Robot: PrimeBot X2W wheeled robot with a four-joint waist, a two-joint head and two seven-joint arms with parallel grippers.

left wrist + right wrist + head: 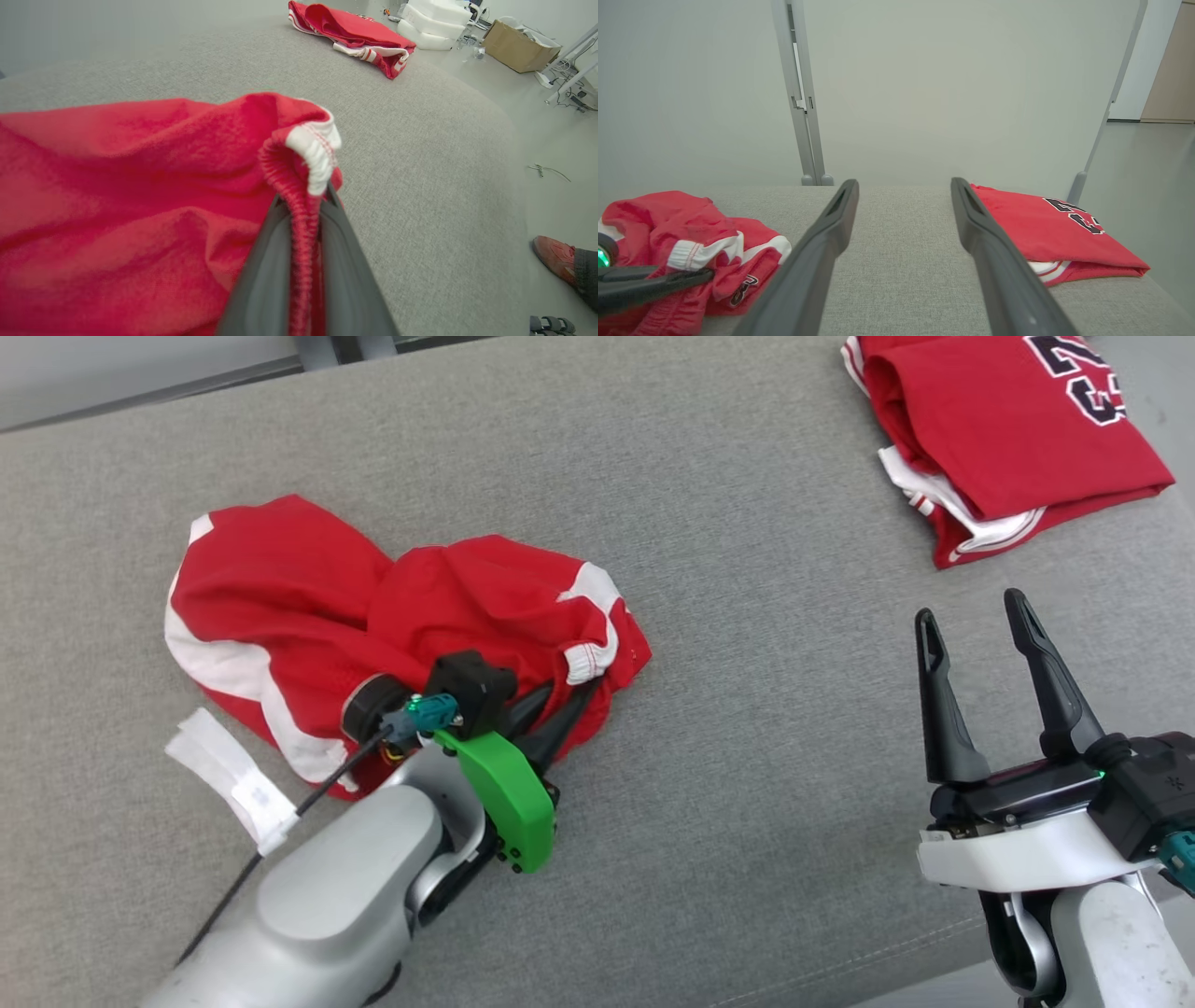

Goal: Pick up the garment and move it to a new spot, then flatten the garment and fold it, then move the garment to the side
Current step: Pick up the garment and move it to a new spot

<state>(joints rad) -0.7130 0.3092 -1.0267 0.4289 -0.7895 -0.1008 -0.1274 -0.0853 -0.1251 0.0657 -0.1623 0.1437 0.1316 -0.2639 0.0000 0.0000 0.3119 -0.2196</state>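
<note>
**Fingers point(268, 275) of the left gripper point(569, 693) clamped on the elastic edge**

The two dark fingers are pressed together on the ribbed elastic edge point(301, 210) of the red garment point(280, 597), which lies crumpled at near left on the grey surface point(709, 523). At near right, the right gripper point(971, 607) has its fingers wide apart and empty. The cloth looks light, soft and limp. It will probably sag, so a second hold along the same thick edge seems best. At far right lies a folded red jersey point(1018, 439).

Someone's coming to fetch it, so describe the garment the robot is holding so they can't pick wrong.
On the grey cushioned surface, look to the robot's left. There lies a crumpled red garment with white trim, its ribbed edge pinched in the left end effector. The red jersey at the far right is folded with black numerals; this one is bunched up.
</note>
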